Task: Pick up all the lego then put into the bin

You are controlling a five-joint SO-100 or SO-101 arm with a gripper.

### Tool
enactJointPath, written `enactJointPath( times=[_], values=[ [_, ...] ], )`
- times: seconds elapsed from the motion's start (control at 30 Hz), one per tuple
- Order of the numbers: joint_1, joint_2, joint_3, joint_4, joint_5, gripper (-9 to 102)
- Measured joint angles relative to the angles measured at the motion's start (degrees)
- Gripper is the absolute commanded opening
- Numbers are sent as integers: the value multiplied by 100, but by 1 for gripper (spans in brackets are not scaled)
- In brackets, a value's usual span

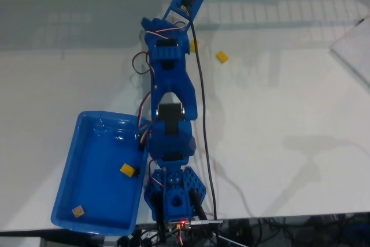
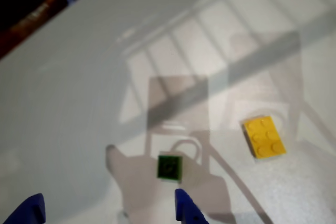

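The blue arm (image 1: 171, 114) stretches away from its base at the near edge of the white bench (image 1: 277, 143), reaching toward the far side in the fixed view. Taking the arm as the landmark: the blue bin (image 1: 75, 154) lies just to its left near the base, its right rim close against the arm's lower joints. Several bricks rest inside the bin, among them a yellow brick (image 1: 126, 169) near the right wall, close to the arm, and a tan brick (image 1: 77, 211) nearer the front left corner.

Out by the far end of the arm, a second yellow brick (image 1: 222, 56) lies on the bench to the right of the wrist, and another small yellow piece (image 1: 195, 44) sits right against the arm's right edge, half hidden beside the black cable (image 1: 203, 131).

From the wrist view, the fingers (image 2: 107, 211) stand apart, two blue tips poking up from the bottom edge, one at the left corner and one near the middle. A dark green brick (image 2: 169, 167) lies flat on the bench just above the right-hand tip, untouched and within the gripper's shadow. A yellow brick (image 2: 264, 136), studs up, lies to the right of the green one, clear of the fingers.
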Motion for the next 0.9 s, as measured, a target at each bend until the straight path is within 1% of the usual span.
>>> enactJointPath(
  times=[0.33,0.9],
  values=[
    [9,-1072,-633,44,-369,31],
    [167,-1688,-993,193,-791,29]
  ],
)
